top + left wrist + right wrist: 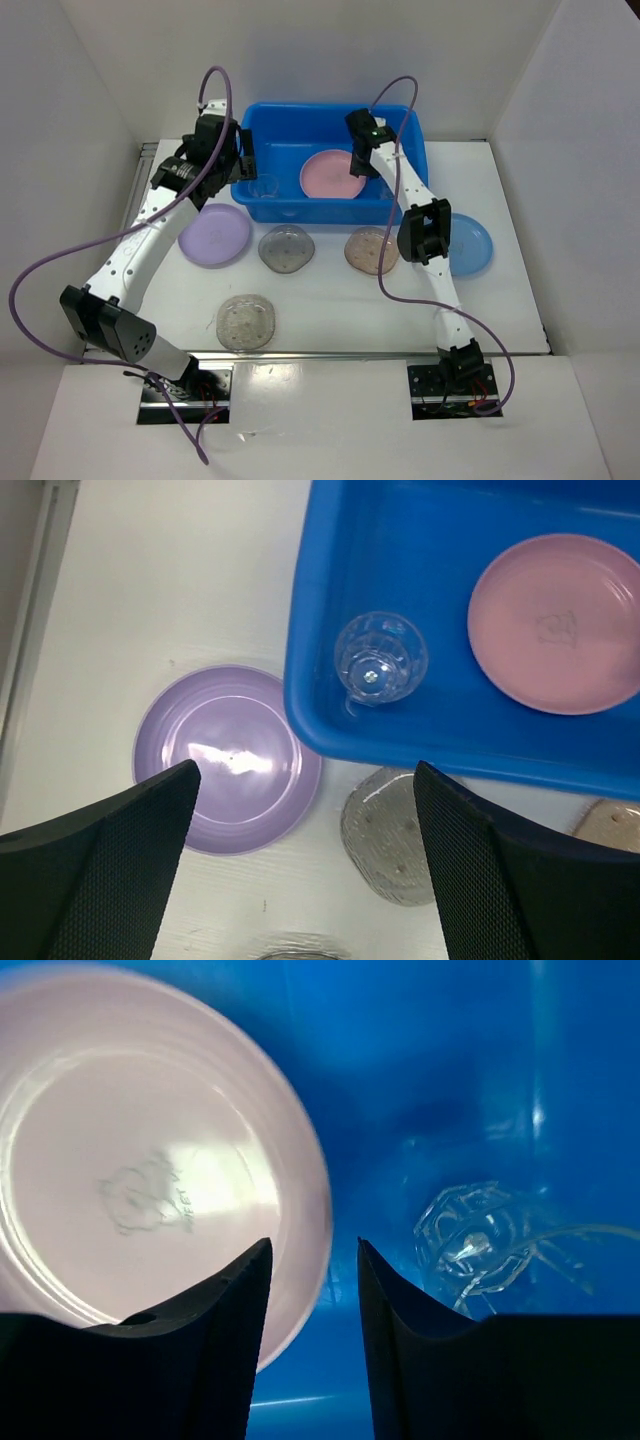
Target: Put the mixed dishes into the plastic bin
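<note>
Spread wide and empty, the left gripper hangs over the near left corner rim of the plastic bin. A clear cup stands inside that corner. The lavender plate and greyish plate lie just outside the wall.

The right gripper is narrowly parted, holding nothing, above the right edge of the pink plate. A second clear cup sits beside it. Bare bin floor lies beyond.

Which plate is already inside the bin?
The pink plate, lying in the blue bin; the lavender plate, blue plate and three speckled plates sit on the table.
</note>
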